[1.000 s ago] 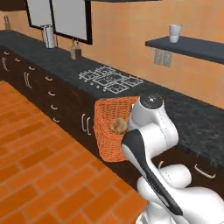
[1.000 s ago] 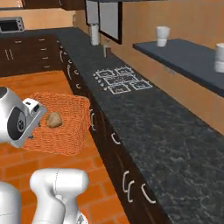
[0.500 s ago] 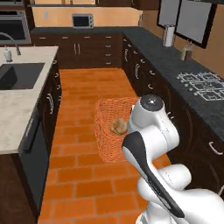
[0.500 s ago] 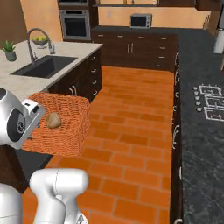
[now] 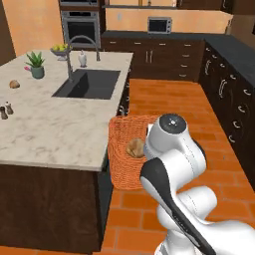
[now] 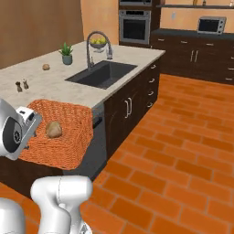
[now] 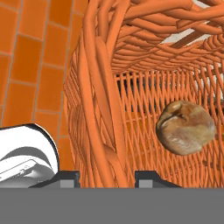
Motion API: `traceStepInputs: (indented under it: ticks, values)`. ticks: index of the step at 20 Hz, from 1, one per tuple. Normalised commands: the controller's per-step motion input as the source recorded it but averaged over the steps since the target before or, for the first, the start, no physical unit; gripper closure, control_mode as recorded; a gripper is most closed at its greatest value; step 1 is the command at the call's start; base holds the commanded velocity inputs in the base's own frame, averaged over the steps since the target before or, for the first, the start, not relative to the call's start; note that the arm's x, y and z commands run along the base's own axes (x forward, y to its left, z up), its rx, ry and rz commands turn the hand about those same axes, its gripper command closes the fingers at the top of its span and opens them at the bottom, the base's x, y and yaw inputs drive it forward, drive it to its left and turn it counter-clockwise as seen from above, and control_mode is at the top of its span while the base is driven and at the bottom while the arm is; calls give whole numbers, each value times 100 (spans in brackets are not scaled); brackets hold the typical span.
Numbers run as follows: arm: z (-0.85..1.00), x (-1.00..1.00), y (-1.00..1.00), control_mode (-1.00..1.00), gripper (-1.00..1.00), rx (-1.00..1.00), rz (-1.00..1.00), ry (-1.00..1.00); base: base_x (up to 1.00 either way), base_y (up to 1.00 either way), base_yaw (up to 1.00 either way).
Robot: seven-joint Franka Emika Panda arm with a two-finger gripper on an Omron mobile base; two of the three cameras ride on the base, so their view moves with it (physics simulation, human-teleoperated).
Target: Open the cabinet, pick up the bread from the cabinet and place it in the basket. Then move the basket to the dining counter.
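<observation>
**Kid:** Where is the bread (image 7: 186,127)?

**Helper:** It sits inside the orange basket (image 5: 122,154), on the woven bottom. From the right base view you can see the roll (image 6: 54,130) in there too, near the middle of the basket (image 6: 68,137).

**Kid:** Who has the basket?

**Helper:** The gripper (image 7: 105,177) does. Its two dark fingers (image 7: 65,178) sit one on each side of the basket's side wall (image 7: 103,100), closed on it. The basket is up off the brick floor (image 5: 169,99).

**Kid:** Is it on the dining counter (image 5: 55,129)?

**Helper:** Not yet. The basket hangs just beside the near right edge of the pale counter (image 6: 50,84), in front of its dark base.

**Kid:** What else is on the counter?

**Helper:** A sink (image 5: 88,83) with a faucet (image 5: 79,47), a little green plant (image 5: 36,63), and two small shakers (image 5: 5,110) on the left.
</observation>
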Motion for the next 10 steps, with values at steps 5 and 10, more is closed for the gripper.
traceStepInputs:
  ticks: [5,10]
  values:
    - [0,0,0,100,100,0,0,0,96,100,26]
    - [0,0,0,100,100,0,0,0,44,100,22]
